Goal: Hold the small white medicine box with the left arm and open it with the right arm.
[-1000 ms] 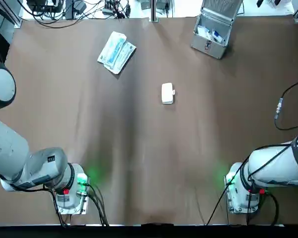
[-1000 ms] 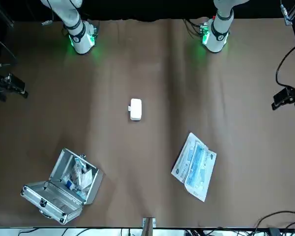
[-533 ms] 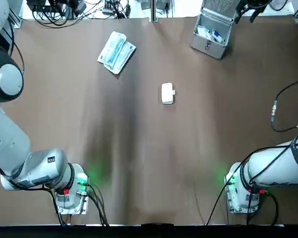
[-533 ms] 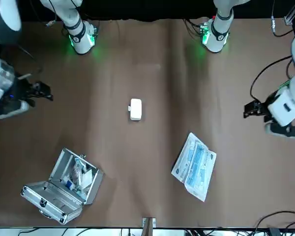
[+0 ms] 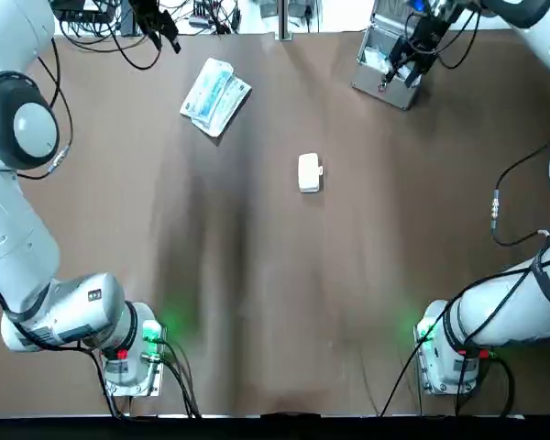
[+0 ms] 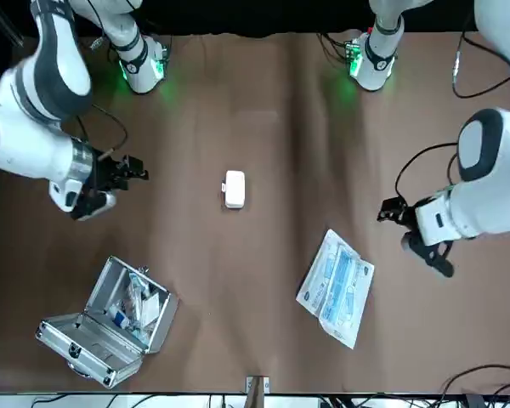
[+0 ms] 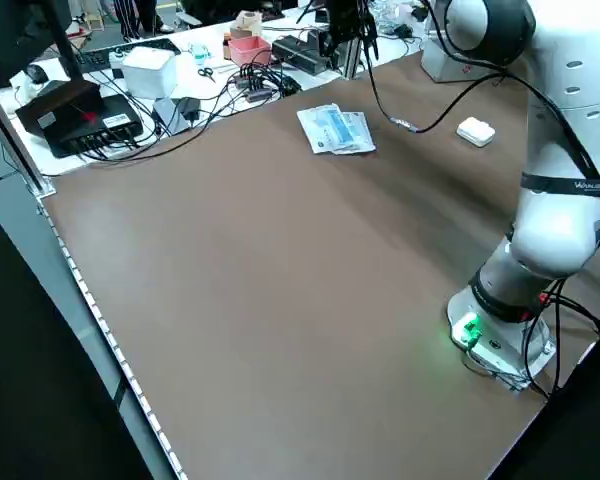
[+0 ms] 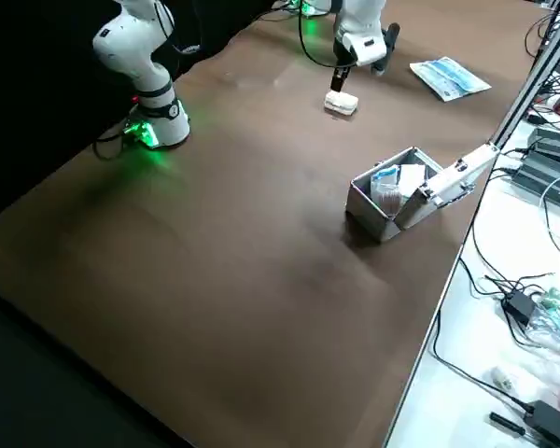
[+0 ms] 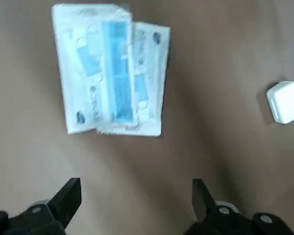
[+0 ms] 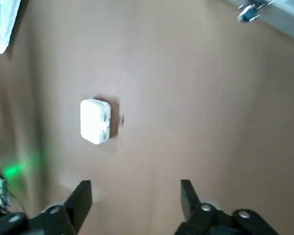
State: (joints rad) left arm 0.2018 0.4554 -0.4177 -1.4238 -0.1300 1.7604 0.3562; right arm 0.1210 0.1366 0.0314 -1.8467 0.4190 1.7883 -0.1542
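- The box (image 5: 309, 172) lies in the middle of the top view, apparently shut, with nothing touching it.
- The left gripper (image 9: 135, 182) is spread wide and empty. It hangs at the upper left of the top view, near the mask packet (image 5: 214, 96).
- The right gripper (image 10: 135, 183) is likewise spread and empty, at the upper right over the case (image 5: 390, 69).
- Nothing is done yet, I judge; holding and opening both remain.
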